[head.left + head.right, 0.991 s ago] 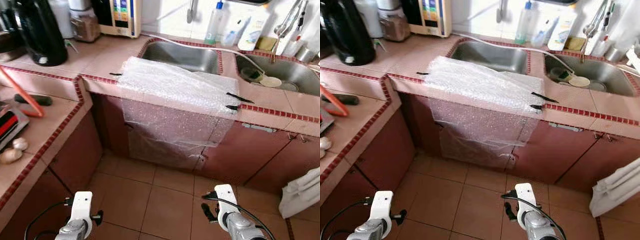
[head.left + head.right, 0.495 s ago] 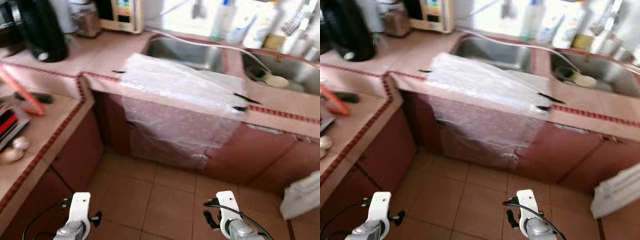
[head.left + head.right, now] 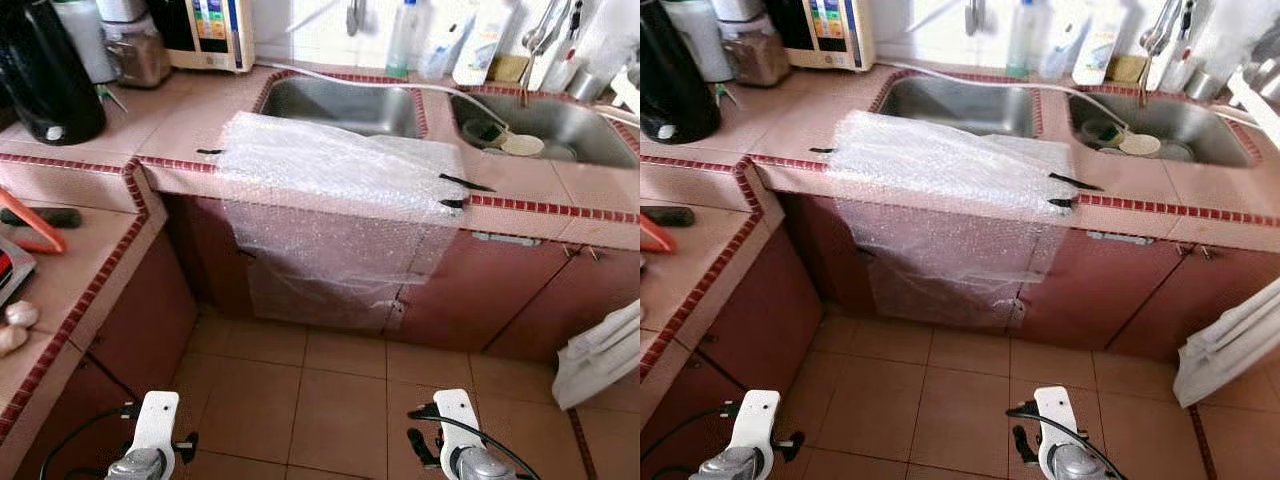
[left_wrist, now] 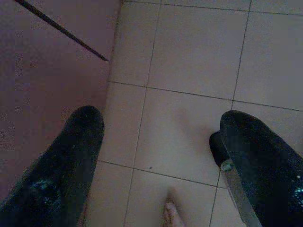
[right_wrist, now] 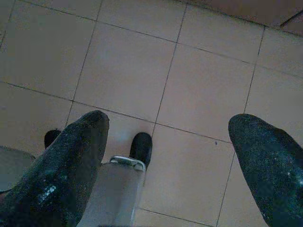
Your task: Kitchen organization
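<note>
The bubble wrap [image 3: 340,200] lies draped over the front edge of the counter [image 3: 560,190], ahead of and well above both grippers, its lower part hanging down over the cabinet doors [image 3: 500,300]. Black tape strips [image 3: 462,183] hold its corners.

Change noted: against the frames a second and half a second ago the whole view has shifted and cleared of blur. The camera moved; the wrap, the counter items and both arms keep their places. Judgement: the robot has settled facing the sinks, and no handling has begun.

Left gripper [image 4: 161,156] hangs low over the floor tiles [image 3: 340,400], fingers spread, nothing between them; a cabinet face stands just beside it. Right gripper [image 5: 168,165] likewise hangs low, fingers spread wide and empty.

Edges: the side counter [image 3: 90,260] juts out close on the left arm's side; a white cloth [image 3: 600,355] hangs beyond the right arm. Open floor lies between the grippers and the cabinets, giving room to step forward.
</note>
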You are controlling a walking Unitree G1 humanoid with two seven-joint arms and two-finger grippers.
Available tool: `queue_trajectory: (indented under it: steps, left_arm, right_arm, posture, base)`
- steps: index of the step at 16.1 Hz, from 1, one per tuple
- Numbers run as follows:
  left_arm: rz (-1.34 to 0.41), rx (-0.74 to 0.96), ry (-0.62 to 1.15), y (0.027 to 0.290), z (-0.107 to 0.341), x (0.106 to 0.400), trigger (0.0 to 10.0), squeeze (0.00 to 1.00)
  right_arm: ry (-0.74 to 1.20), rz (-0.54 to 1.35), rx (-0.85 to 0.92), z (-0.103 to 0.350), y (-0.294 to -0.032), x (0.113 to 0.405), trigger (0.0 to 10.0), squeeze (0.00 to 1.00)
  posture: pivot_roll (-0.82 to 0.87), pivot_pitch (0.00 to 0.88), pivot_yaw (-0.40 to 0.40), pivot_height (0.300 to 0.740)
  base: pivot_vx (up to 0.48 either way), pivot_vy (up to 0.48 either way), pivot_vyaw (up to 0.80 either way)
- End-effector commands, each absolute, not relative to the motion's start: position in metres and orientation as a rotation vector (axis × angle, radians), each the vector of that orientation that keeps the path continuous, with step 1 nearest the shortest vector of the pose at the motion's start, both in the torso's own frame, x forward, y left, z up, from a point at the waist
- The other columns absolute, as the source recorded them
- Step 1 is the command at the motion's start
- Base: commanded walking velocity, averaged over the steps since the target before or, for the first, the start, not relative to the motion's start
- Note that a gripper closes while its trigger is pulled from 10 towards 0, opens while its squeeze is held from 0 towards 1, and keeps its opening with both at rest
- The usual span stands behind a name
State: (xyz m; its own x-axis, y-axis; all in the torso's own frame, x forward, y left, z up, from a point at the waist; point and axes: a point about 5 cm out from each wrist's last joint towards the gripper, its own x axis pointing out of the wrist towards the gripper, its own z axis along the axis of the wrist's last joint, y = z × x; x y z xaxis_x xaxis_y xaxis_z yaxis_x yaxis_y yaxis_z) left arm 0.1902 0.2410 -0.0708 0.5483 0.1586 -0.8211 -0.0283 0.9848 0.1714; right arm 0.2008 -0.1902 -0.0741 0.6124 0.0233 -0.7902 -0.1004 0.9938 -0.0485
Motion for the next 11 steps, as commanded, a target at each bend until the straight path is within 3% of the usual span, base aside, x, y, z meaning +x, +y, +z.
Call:
queue_trajectory:
  steps: [1,6,11]
  left_arm:
    - [0.104,0.153,0.992,0.2434,-0.0712,0.1881,10.0,0.0]
    - [0.106,0.163,0.988,0.2456,-0.0696,0.19,10.0,0.0]
    - [0.104,0.169,0.978,0.2484,-0.067,0.1934,10.0,0.0]
  right_arm:
    - [0.918,0.062,-0.092,-0.0752,-0.1897,0.1992,10.0,0.0]
    - [0.915,0.054,-0.087,-0.0748,-0.1898,0.2001,10.0,0.0]
    - [0.906,0.085,-0.099,-0.0748,-0.1845,0.2008,10.0,0.0]
  posture:
    - [-0.01,0.072,-0.002,0.74]
    - [0.0,0.073,0.002,0.74]
    - [0.0,0.067,0.011,0.74]
  base:
    - [0.0,0.0,-0.8]
    - [0.0,0.0,-0.8]
    - [0.0,-0.238,-0.08]
